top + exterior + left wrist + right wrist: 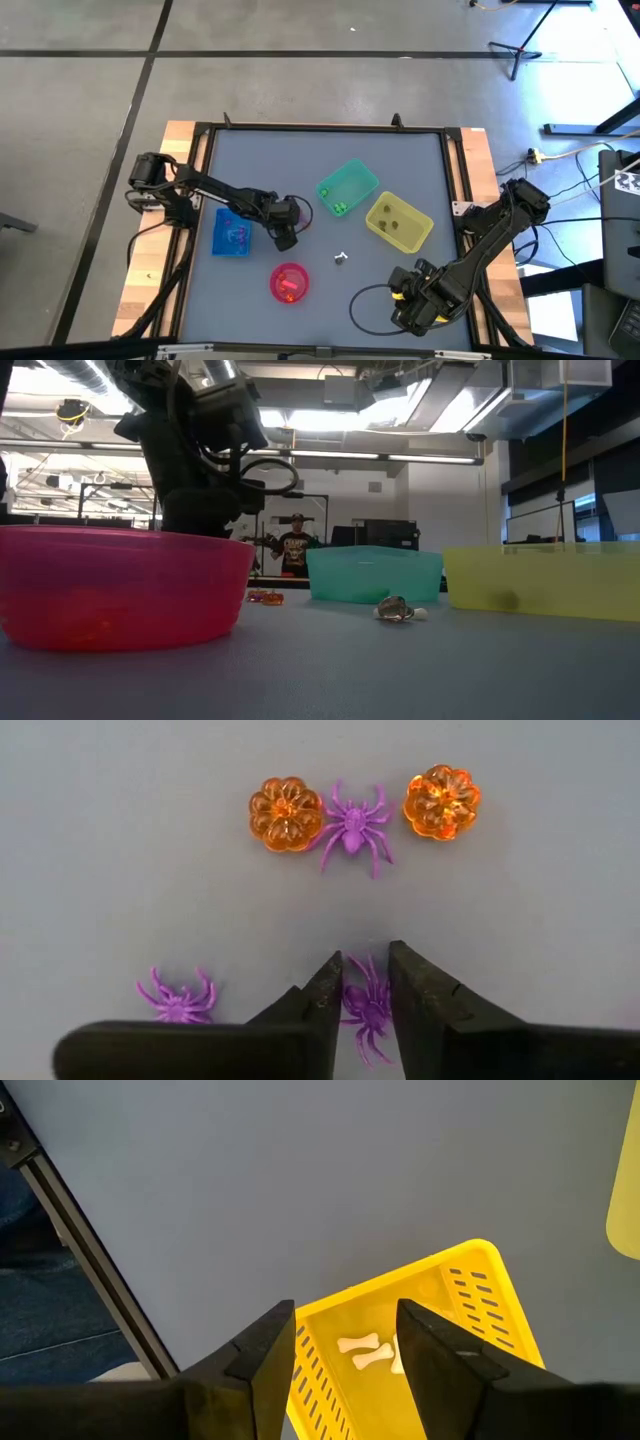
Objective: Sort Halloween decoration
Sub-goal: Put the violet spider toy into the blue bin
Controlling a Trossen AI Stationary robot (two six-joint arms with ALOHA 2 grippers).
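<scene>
The sorting looks partly done: trinkets already lie in the bins, yet several wait loose on the desk (400,160). The left pincer (360,995) is low over the desk, its fingers narrowed around a purple spider (366,1005); another spider (352,823) sits between two orange pumpkins (286,813), a third spider (178,1000) lies apart, and a small grey piece (341,258) rests mid-desk. The green bin (348,188) holds green bits, the pink bowl (289,282) something orange, the blue bin (232,233) purple pieces, the yellow bin (420,1330) white bones (364,1346). The right pincer (345,1340) hangs spread and empty at the desk's near right side.
</scene>
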